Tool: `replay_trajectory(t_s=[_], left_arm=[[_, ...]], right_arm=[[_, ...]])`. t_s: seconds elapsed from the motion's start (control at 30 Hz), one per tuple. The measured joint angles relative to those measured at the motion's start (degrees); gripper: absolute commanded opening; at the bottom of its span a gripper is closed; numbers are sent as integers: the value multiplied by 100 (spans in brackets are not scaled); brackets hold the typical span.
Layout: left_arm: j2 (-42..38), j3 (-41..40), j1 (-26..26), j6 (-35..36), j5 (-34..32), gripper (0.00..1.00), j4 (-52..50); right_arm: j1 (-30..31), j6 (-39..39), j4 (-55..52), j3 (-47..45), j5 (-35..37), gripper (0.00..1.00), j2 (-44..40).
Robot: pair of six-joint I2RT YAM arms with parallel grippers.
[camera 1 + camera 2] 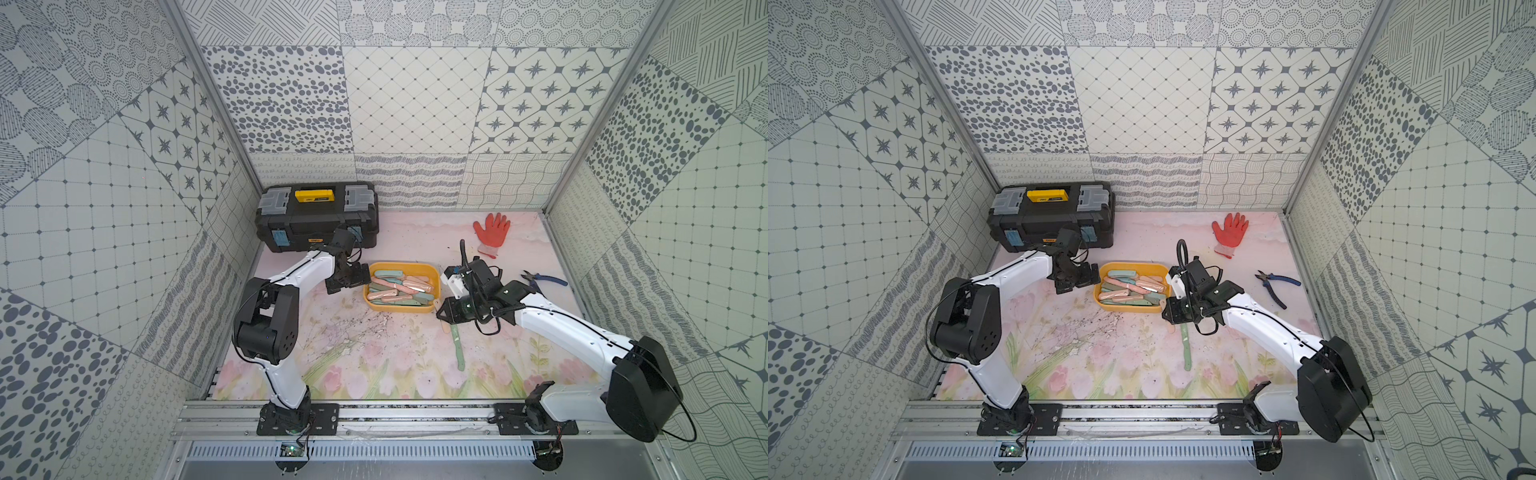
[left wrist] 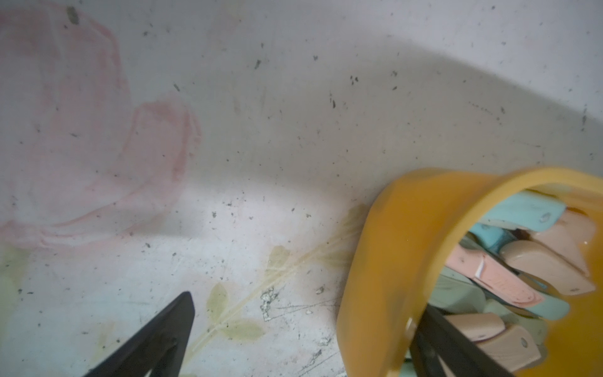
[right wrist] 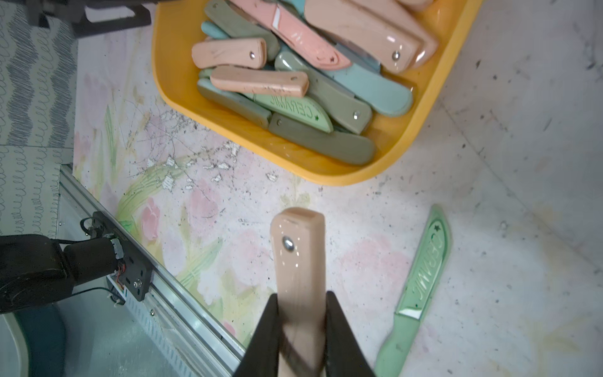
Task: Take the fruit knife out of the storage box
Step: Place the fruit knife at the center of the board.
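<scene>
I see my right gripper (image 3: 300, 306) squeezing a peach knife (image 3: 298, 254), low middle of frame | knife is outside the yellow box (image 3: 326, 173), just below it | left gripper (image 2: 308, 303) spread wide across the box wall

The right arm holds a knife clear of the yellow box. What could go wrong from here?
1. The right gripper pinches the peach knife with a long stretch sticking out beyond the grip; it may pivot or slip.
2. The green knife lies on the table close beside; a set-down could land on it.
3. The left gripper stands open astride the storage box wall; moving off sideways might drag the box.
</scene>
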Motion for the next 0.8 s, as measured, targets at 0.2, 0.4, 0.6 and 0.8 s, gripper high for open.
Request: replay_trajectory(t_s=[0.2, 0.4, 0.6, 0.8], left_arm=[[0, 0, 0, 0, 2, 98, 0], [0, 0, -4, 0, 0, 98, 0], [0, 0, -4, -2, 2, 98, 0], [0, -37, -4, 0, 9, 98, 2]], right_arm=[[149, 409, 225, -710, -177, 14, -223], [286, 793, 647, -1287, -319, 15, -251], [389, 944, 1080, -1574, -317, 15, 13], [396, 975, 1322, -1576, -192, 18, 334]])
